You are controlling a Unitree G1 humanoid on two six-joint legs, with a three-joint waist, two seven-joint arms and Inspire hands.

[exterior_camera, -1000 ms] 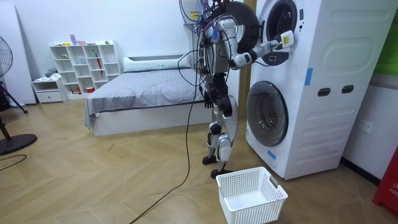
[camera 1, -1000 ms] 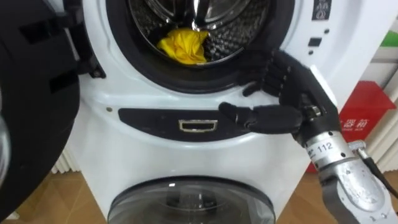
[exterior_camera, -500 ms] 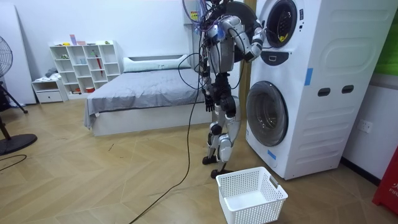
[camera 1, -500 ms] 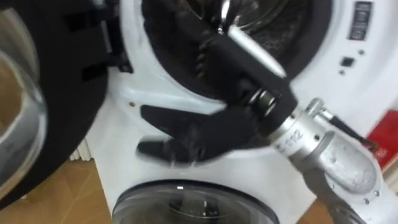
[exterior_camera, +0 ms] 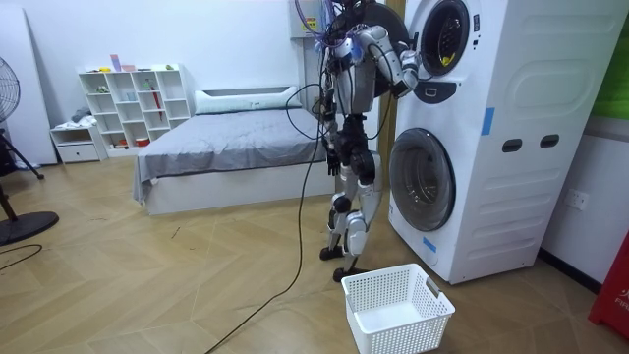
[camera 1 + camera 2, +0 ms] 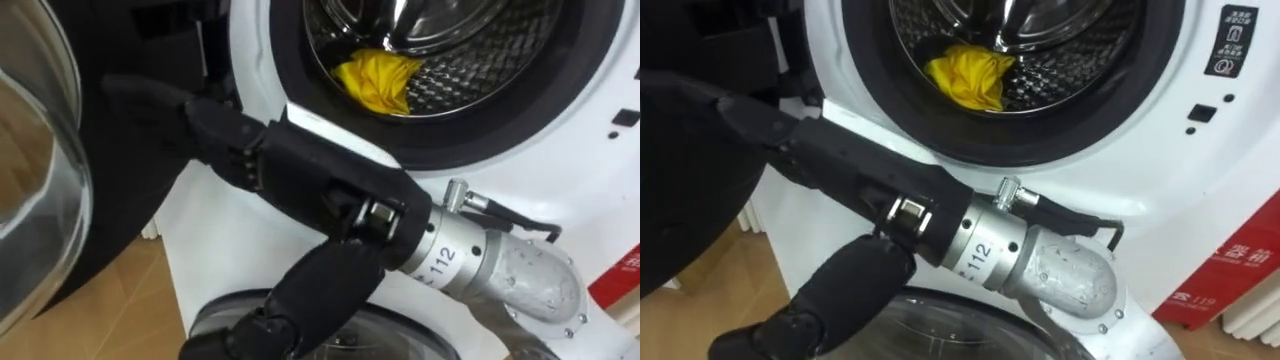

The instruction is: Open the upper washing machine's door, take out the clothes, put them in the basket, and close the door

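Observation:
A yellow cloth [image 6: 378, 80] [image 6: 965, 72] lies bunched at the bottom of the upper washing machine's steel drum [image 6: 480, 60]. My right hand [image 6: 300, 175] [image 6: 840, 170] is held outside the drum, below and to the left of its black rim. It is open and holds nothing: the fingers stretch straight to the left toward the open door [image 6: 60, 150], and the thumb hangs down. In the room view I stand upright facing the stacked machines [image 5: 472, 128], with that hand [image 5: 405, 61] raised at the upper opening.
The upper door stands swung out on my left. The lower machine's round glass door [image 6: 970, 320] is closed beneath the hand. A white laundry basket [image 5: 398, 307] sits on the floor by my feet. A red object [image 6: 1230, 290] stands to the machine's right.
My right hand has swept from below the drum's right side across to the left, near the door hinge. The head view shifted. The yellow cloth stays in the drum.

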